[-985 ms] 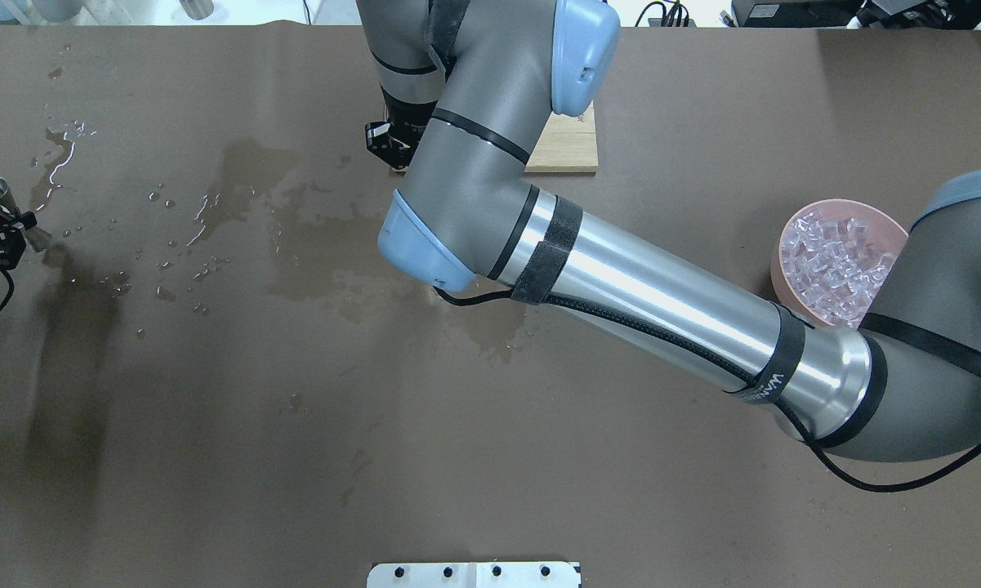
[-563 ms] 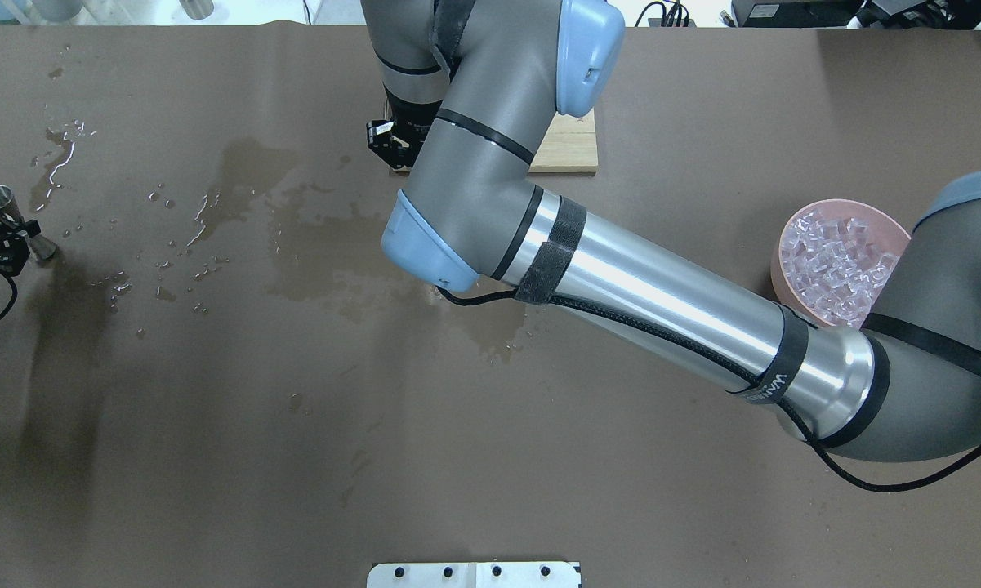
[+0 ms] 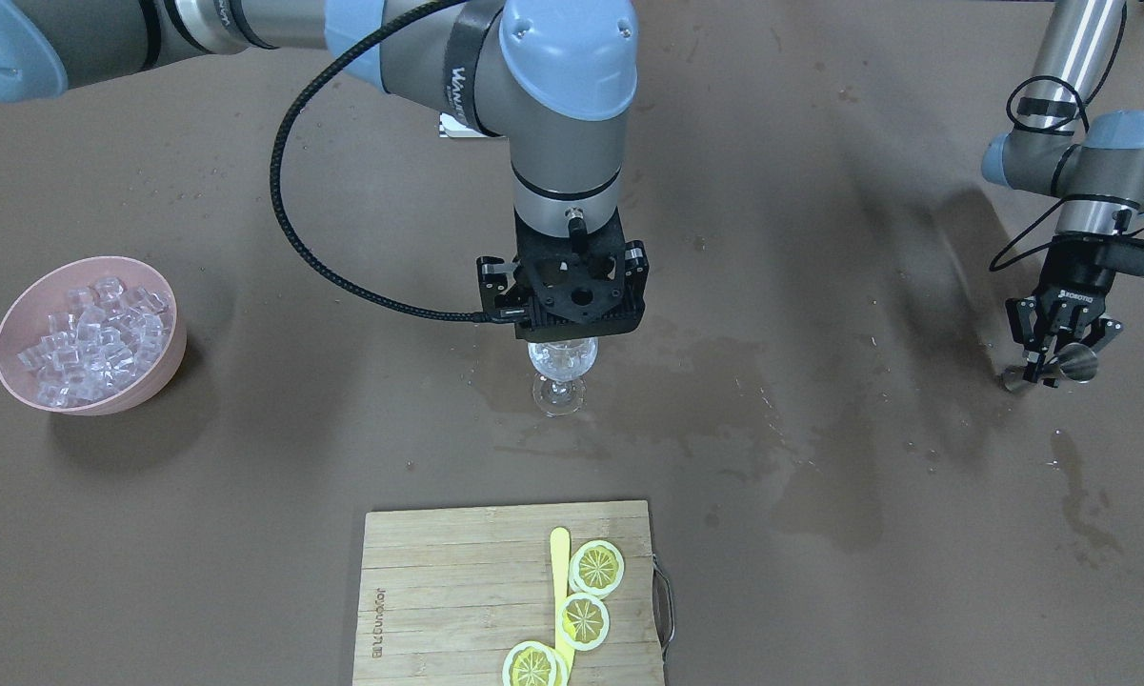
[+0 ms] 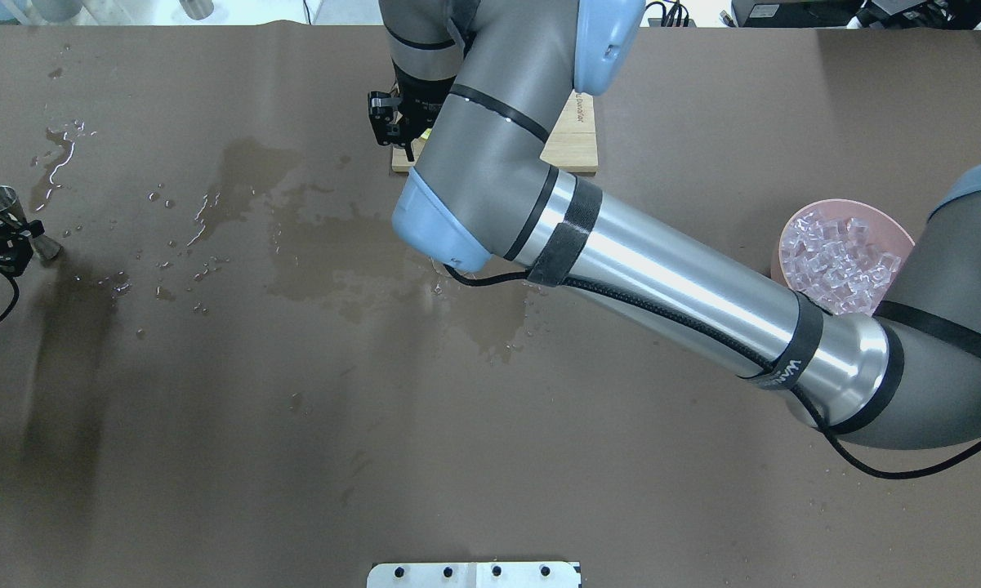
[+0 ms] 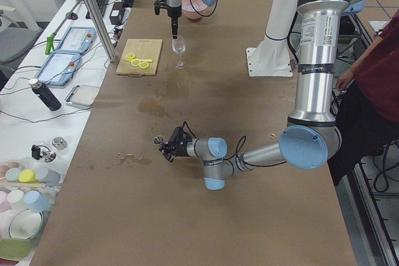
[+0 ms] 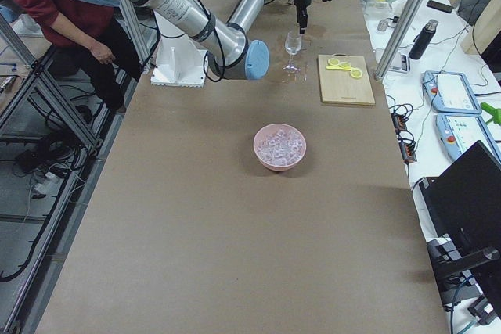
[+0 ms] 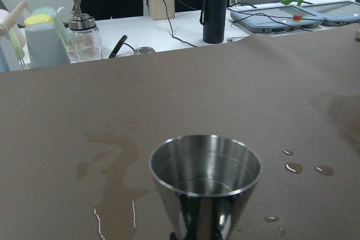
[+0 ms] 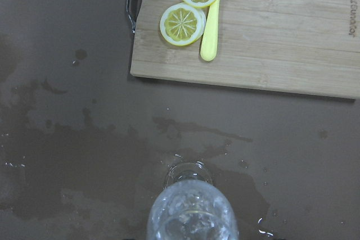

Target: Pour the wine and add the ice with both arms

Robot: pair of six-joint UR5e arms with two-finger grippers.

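A clear wine glass (image 3: 560, 367) stands at mid-table with ice cubes in its bowl, as the right wrist view (image 8: 192, 217) shows from above. I cannot make out wine in it. My right gripper (image 3: 562, 329) hangs straight above the glass. Its jaws look spread and I see nothing held. More ice (image 3: 90, 338) fills a pink bowl (image 3: 157, 381), also in the overhead view (image 4: 781, 245). My left gripper (image 3: 1055, 367) is shut on a steel jigger (image 3: 1074, 362) far to the side, just above the table. The jigger's cup (image 7: 205, 172) looks empty.
A wooden cutting board (image 3: 438, 591) with lemon slices (image 3: 597, 567) and a yellow stick lies beyond the glass. Wet patches and droplets (image 4: 335, 261) spread across the brown table. Bottles and cups (image 7: 84, 37) stand off the table's left end.
My right gripper and forearm have shifted slightly. My left gripper has moved slightly with the jigger, which keeps about the same tilt.
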